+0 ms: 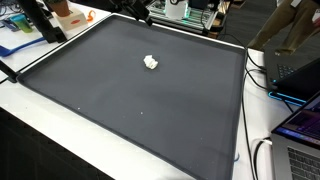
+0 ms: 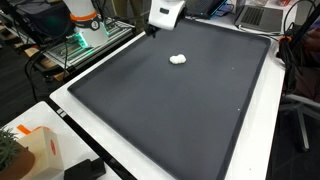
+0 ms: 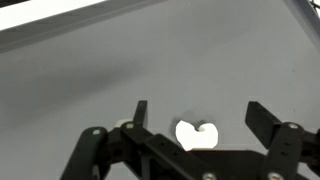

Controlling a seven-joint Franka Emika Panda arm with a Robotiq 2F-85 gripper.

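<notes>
I have the fingers [image 3: 141, 112] spread wide, holding nothing, above the black mat [image 3: 90, 70] on the counter [image 1: 25, 135]. In the wrist view the white lump [image 3: 197, 135] lies on the mat, framed between the fingers and touching neither. In both exterior views it sits near the mat's middle.

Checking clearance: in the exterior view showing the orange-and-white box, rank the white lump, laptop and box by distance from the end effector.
1. white lump, on the mat close by the end effector.
2. laptop, beyond the mat's far corner.
3. orange-and-white box, off the near corner, farthest.
</notes>
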